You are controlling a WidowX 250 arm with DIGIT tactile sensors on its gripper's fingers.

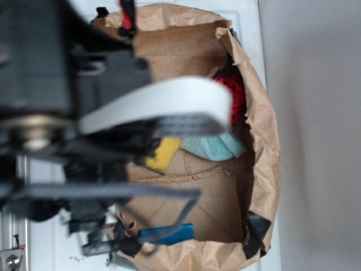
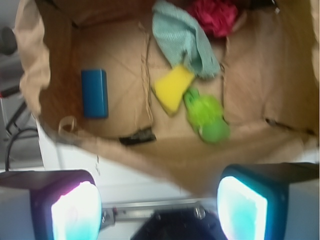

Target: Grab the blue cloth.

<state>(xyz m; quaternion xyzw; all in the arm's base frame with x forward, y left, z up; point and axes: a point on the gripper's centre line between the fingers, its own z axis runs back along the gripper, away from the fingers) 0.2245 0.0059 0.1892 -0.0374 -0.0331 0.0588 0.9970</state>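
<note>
The blue cloth [image 2: 183, 39] is a pale aqua terry rag lying crumpled on the floor of a brown paper bag [image 2: 30, 65], at the far middle in the wrist view. In the exterior view the blue cloth [image 1: 214, 147] shows just below my arm's white cable. My gripper [image 2: 159, 207] hangs open outside the bag's near rim, well short of the cloth, with nothing between its glowing pads [image 2: 76, 212].
Inside the bag lie a yellow sponge [image 2: 171, 88] touching the cloth's near edge, a green soft toy [image 2: 206, 115], a red ruffled ball [image 2: 215, 16] and a dark blue flat block [image 2: 95, 93]. The bag's crumpled walls [image 1: 265, 141] rise all around.
</note>
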